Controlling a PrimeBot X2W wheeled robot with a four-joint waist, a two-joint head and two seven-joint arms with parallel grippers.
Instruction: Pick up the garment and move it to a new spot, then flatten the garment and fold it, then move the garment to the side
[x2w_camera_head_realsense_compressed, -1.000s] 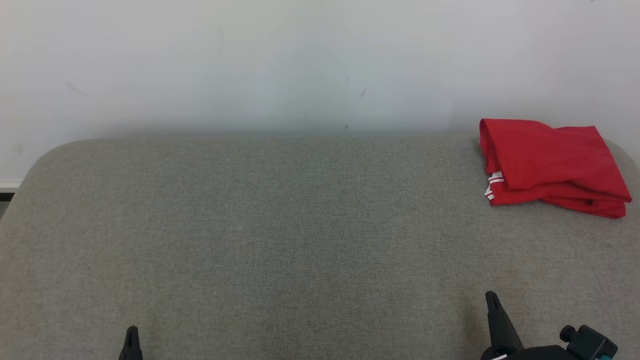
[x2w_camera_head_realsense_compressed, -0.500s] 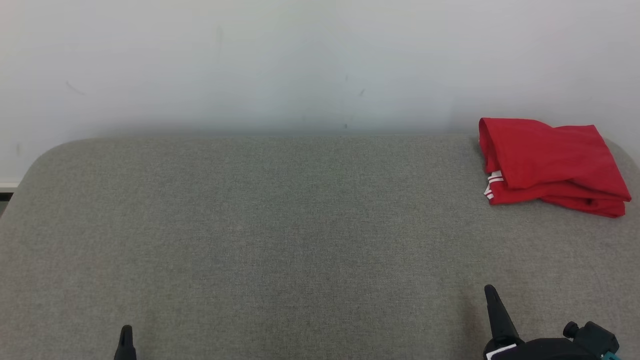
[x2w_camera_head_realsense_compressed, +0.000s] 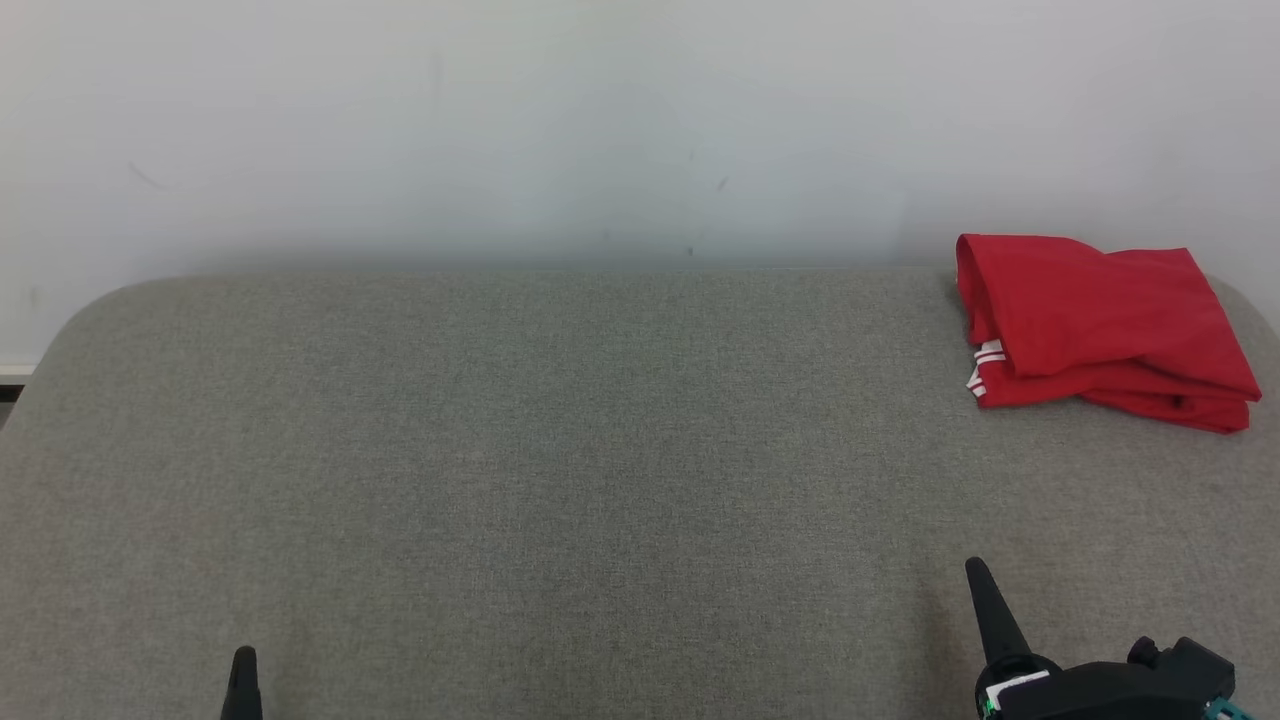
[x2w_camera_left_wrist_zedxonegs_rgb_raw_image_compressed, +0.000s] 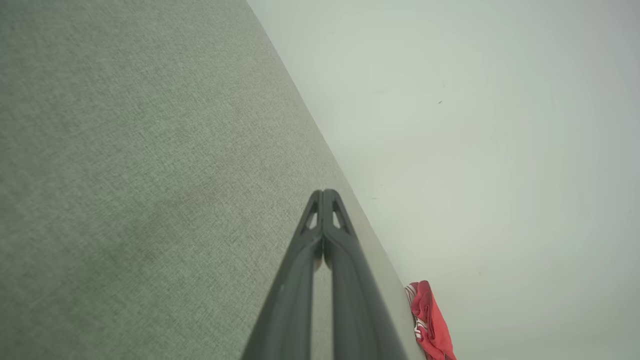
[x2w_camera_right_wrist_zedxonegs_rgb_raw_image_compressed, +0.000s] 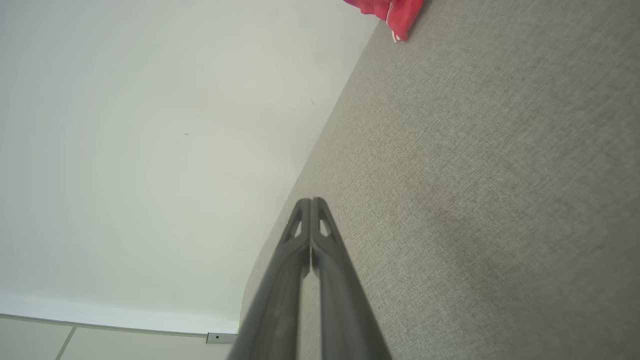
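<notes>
We log red garment (x2w_camera_head_realsense_compressed: 1105, 330) folded at far-right back corner of grey fabric surface (x2w_camera_head_realsense_compressed: 600, 450), well apart from L gripper (x2w_camera_head_realsense_compressed: 243, 660) & R gripper (x2w_camera_head_realsense_compressed: 978, 580), both closed tight, holding nothing; prob. final move-aside step done, next needs only arms parked.
</notes>
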